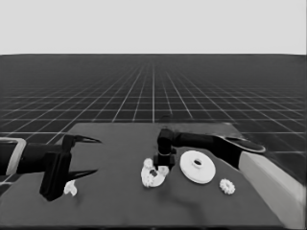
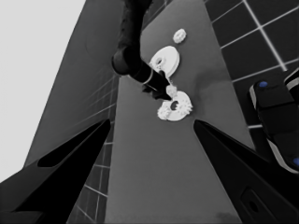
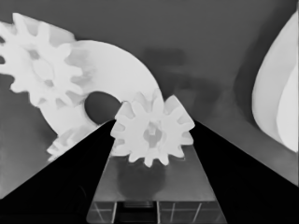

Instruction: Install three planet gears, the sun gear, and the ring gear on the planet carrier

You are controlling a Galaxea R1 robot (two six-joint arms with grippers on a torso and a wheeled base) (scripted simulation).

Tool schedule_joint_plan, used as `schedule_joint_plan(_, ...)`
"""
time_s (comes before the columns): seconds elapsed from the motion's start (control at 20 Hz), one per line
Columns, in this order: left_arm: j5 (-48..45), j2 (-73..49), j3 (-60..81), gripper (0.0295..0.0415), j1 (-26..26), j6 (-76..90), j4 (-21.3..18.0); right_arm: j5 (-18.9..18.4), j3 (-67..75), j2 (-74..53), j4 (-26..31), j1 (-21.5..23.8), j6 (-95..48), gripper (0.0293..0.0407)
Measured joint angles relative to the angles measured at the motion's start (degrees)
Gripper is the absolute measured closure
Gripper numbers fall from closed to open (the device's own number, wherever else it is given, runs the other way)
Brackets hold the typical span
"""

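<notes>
Dark table (image 1: 120, 206), flat, set on a gridded floor under a pale blank band at the horizon. Left arm stood at the table's left end, the left gripper (image 1: 93, 155) with its two pointed fingers spread wide and grasping nothing; a thin white piece (image 1: 70, 188) lay on the table below the near finger, apart from it. Right arm reached in from the right and bent down over the middle of the table; the right gripper (image 3: 152, 140) was clamped on one planet gear (image 3: 152, 128), a small white toothed wheel pinched between the fingertips, at the right, far edge of the smaller round part (image 1: 153, 175). That part, a flat white disc with a round central hole, lay near the table's middle, just left of the larger one. Two further toothed gears sat on its face: one gear (image 3: 42, 70) on its left, far side, and a second gear (image 3: 70, 142) at its near edge, partly hidden behind a finger in the right wrist view. Larger round part (image 1: 197, 166), thick, with a raised middle and a small hole, lay flat immediately to the right, close beside the smaller but apart from it. Fourth small gear (image 1: 227, 186) lay alone on the table, right of and nearer than the larger round part.
</notes>
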Motion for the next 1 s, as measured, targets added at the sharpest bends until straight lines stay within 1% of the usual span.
schedule_joint_plan(0.3, 0.0, 0.0, 0.0, 0.0326, 0.0, 0.0, 0.0, 0.5, -0.95, 0.28, -0.88, -0.88, -0.53, 0.0388)
schedule_joint_plan(0.35, 0.0, 0.0, 0.0, 0.0326, 0.0, 0.0, 0.0, 0.51, -0.96, 0.29, -0.9, -0.89, -0.54, 0.0356)
schedule_joint_plan(0.4, 0.0, 0.0, 0.0, 0.0326, 0.0, 0.0, 0.0, 0.52, -0.97, 0.29, -0.9, -0.9, -0.54, 0.0328)
schedule_joint_plan(0.45, 0.0, 0.0, 0.0, 0.0326, 0.0, 0.0, 0.0, 0.52, -0.98, 0.29, -0.91, -0.9, -0.54, 0.0319)
schedule_joint_plan(0.55, 0.0, 0.0, 0.0, 0.0326, 0.0, 0.0, 0.0, 0.52, -0.98, 0.29, -0.92, -0.91, -0.54, 0.0316)
schedule_joint_plan(0.8, 0.0, 0.0, 0.0, 0.0326, 0.0, 0.0, 0.0, 0.52, -0.99, 0.29, -0.92, -0.91, -0.54, 0.0315)
schedule_joint_plan(0.85, 0.0, 0.0, 0.0, 0.0326, 0.0, 0.0, 0.0, -1.13, 2.26, -0.69, 2.18, 2.16, 1.35, 0.0315)
schedule_joint_plan(0.9, 0.0, 0.0, 0.0, 0.0326, 0.0, 0.0, 0.0, -1.88, 3.71, -1.06, 4.26, 4.63, 2.22, 0.0315)
schedule_joint_plan(1.0, 0.0, 0.0, 0.0, 0.0326, 0.0, 0.0, 0.0, -2.41, 4.6, -1.26, 6.32, 6.89, 2.79, 0.0315)
